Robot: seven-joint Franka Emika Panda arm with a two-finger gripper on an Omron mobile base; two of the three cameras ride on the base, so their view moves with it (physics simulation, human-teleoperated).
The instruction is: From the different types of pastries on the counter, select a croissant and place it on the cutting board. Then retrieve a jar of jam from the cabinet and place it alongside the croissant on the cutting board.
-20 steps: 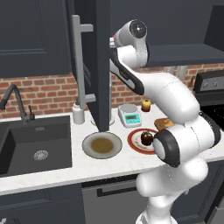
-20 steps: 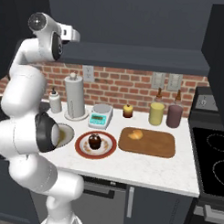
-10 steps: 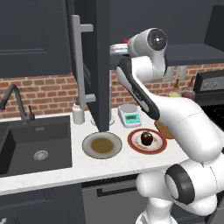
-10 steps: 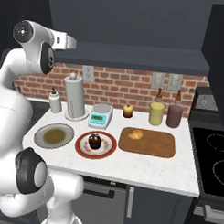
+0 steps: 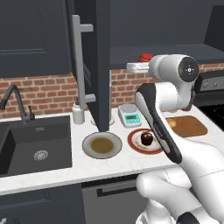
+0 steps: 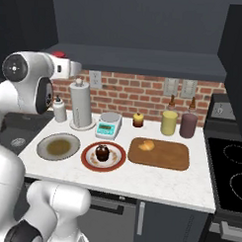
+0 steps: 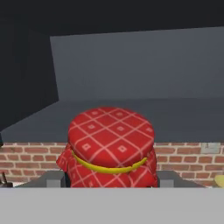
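- The jar of jam (image 7: 111, 146), with its red checked cloth cover and yellow band, is seen in the hand view right between the fingers of the tool (image 7: 111, 181), which is narrowed around it, so the jar is judged to be held
- In the left base view the red top of the jar is seen just past the white hand, up at the level of the cabinet (image 5: 103, 65), whose door stands open with its long silver bar handle (image 5: 78, 65)
- The croissant (image 6: 147, 145) is already laid on the cutting board (image 6: 166, 156), near its left end; the muffin (image 6: 102, 152) sits on the red-rimmed plate (image 6: 87, 156) beside it
- A slip is possible, as the cloth cover is soft and how deep the grip sits cannot be told
- On the way down the jar or arm could strike the open door, the paper towel roll (image 6: 81, 106) or the scale (image 6: 108, 125)
- If the jar is set too far left on the board, the croissant could be pushed off; the free right part is judged safer
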